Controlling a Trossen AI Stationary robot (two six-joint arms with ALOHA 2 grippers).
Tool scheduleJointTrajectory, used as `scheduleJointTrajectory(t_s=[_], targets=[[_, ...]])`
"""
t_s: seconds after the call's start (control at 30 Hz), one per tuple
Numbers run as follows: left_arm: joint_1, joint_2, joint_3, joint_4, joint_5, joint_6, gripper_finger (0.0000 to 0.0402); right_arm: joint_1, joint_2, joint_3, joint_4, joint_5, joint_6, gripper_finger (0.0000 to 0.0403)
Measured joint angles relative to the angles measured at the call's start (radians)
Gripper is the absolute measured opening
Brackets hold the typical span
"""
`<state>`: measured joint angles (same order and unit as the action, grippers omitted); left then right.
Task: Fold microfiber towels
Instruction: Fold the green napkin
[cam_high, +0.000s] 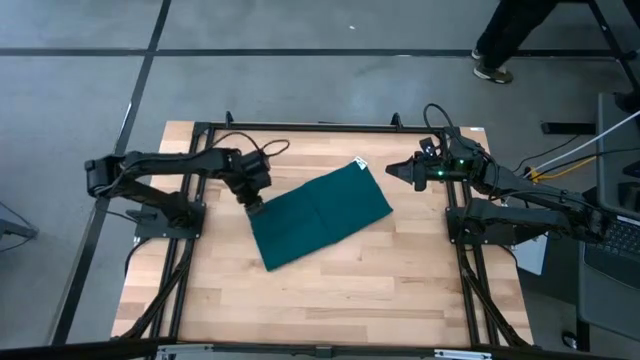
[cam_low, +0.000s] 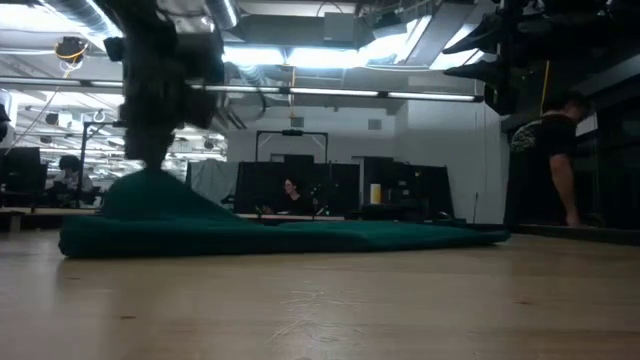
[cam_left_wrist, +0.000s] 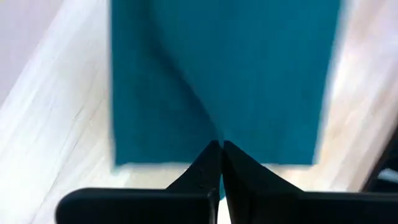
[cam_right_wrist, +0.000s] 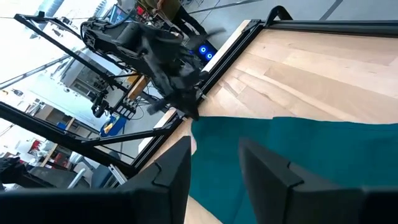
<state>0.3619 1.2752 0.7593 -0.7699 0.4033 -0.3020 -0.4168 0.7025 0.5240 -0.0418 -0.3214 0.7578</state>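
- Towel lies flat mid-table, skewed: one corner at far right with the white tag, long edge running down to near left. Looks like a single layer or one fold at most; can't tell which from above.
- Left gripper sits on the towel's left corner. Left wrist view shows its fingers pressed together with teal cloth caught between the tips, so it's pinching that corner.
- Low view: cloth peaks up under the left gripper, the rest flat on the wooden table. Corner is already lifted a bit.
- Right gripper hovers just off the towel's far right corner, not touching. Right wrist view: jaws spread, towel edge ahead of them.
- Step in hand, my read: grab phase of the fold. Left has its corner, right not yet.
- Next needs: right comes down onto the tagged corner and closes, then both lift and carry that edge across to the opposite one, keeping the corners level so the fold lands square.
- Person stands beyond the far right of the table, clear of the arms.
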Motion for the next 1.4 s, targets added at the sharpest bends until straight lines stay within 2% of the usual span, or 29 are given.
scheduleJointTrajectory(t_s=[0.07,0.17,0.37,0.43,0.53,0.67,0.8,0.87,0.93,1.03,1.17,1.33,1.4], targets=[[-0.010,-0.003,0.006,0.115,-0.011,-0.017,0.0017,0.000,0.000,0.000,0.000,0.000,0.000,0.0139],[-0.021,-0.002,0.005,0.183,-0.086,-0.010,0.0045,0.007,0.000,0.000,-0.003,0.002,-0.001,0.0138],[0.011,-0.002,0.004,0.127,-0.315,-0.018,0.0082,0.037,0.008,0.000,-0.009,0.087,-0.071,0.0131],[0.019,-0.007,0.003,0.168,-0.298,-0.011,0.0084,0.046,0.012,0.000,0.023,0.134,-0.106,0.0131],[0.005,-0.012,0.005,0.292,-0.184,0.021,0.0081,0.052,0.033,0.001,0.047,0.186,-0.112,0.0134],[-0.027,-0.020,0.004,0.400,-0.201,-0.007,0.0065,0.052,0.061,-0.022,-0.018,0.202,-0.046,0.0140],[-0.047,-0.063,0.005,0.535,-0.221,-0.026,0.0043,0.051,0.099,-0.050,-0.261,0.252,-0.009,0.0141],[-0.072,-0.062,0.006,0.521,-0.234,-0.027,0.0028,0.052,0.134,-0.056,-0.259,0.231,-0.007,0.0141],[-0.105,-0.032,0.006,0.477,-0.188,-0.039,0.0014,0.052,0.170,-0.051,-0.210,0.216,-0.013,0.0138],[-0.178,0.044,-0.002,0.451,-0.147,-0.084,0.0003,0.050,0.246,-0.043,-0.131,0.232,-0.033,0.0131],[-0.241,0.131,-0.002,0.516,-0.174,-0.147,0.0005,0.036,0.395,-0.011,-0.044,0.212,-0.042,0.0122],[-0.273,0.206,-0.003,0.574,-0.203,-0.217,0.0003,0.008,0.594,0.107,-0.037,0.178,-0.092,0.0123],[-0.285,0.209,-0.003,0.572,-0.208,-0.229,0.0003,-0.006,0.660,0.186,-0.100,0.178,-0.126,0.0129]])
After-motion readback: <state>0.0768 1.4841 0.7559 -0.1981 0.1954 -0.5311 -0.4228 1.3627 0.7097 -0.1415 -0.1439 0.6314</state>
